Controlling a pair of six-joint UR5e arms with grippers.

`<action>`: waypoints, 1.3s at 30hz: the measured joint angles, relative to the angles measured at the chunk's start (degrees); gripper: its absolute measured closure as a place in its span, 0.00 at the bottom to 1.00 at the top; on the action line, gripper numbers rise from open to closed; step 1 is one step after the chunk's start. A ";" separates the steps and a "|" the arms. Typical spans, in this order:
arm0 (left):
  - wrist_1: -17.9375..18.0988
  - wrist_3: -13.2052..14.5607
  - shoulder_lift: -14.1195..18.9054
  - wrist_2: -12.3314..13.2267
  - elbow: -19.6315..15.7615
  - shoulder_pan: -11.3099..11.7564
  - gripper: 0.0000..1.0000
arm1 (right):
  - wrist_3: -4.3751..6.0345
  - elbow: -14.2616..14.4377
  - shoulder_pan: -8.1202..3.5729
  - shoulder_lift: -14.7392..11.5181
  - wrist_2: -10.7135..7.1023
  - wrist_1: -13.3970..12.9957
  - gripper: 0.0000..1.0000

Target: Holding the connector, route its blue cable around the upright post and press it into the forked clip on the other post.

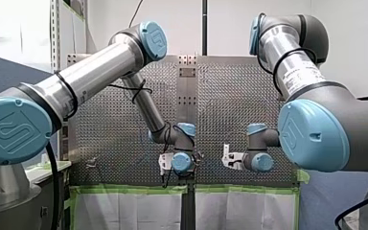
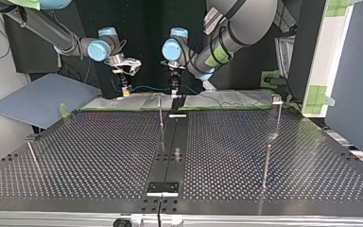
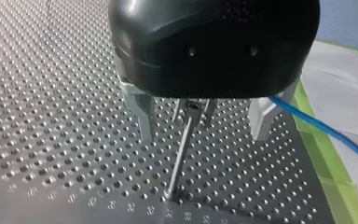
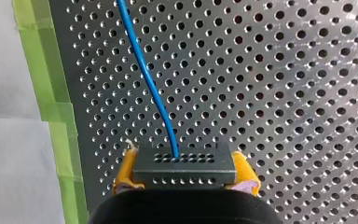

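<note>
Gripped the connector [image 4: 184, 165] in my right gripper [image 4: 185, 176] above the table's [image 4: 284, 93] green-taped edge, my left gripper [image 3: 203, 125] spread empty by the upright post [image 3: 179, 158], probably risking the blue cable [image 4: 142, 70] slipping over its top if slack.

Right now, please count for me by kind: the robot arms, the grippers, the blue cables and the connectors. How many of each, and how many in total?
Arms: 2 (left arm, right arm)
Grippers: 2 (left gripper, right gripper)
Blue cable: 1
Connector: 1
Total: 6
</note>
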 joint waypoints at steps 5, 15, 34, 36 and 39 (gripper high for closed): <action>1.55 1.43 -0.01 0.55 0.02 -0.15 0.88 | -0.11 0.00 -0.18 0.07 -0.01 0.24 1.00; 2.42 2.38 0.00 2.28 0.02 -0.30 1.00 | -0.19 0.00 -0.36 0.16 -0.01 0.32 1.00; 2.73 1.60 -1.01 2.53 -0.02 -0.47 1.00 | -0.20 0.01 -1.31 0.49 0.16 0.21 1.00; 3.07 1.46 -1.76 2.64 -0.01 -0.45 1.00 | -0.23 0.01 -1.33 0.51 0.16 0.18 1.00; 3.65 0.89 -2.55 2.99 0.02 -0.43 1.00 | -0.29 0.01 -1.34 0.53 0.17 0.10 1.00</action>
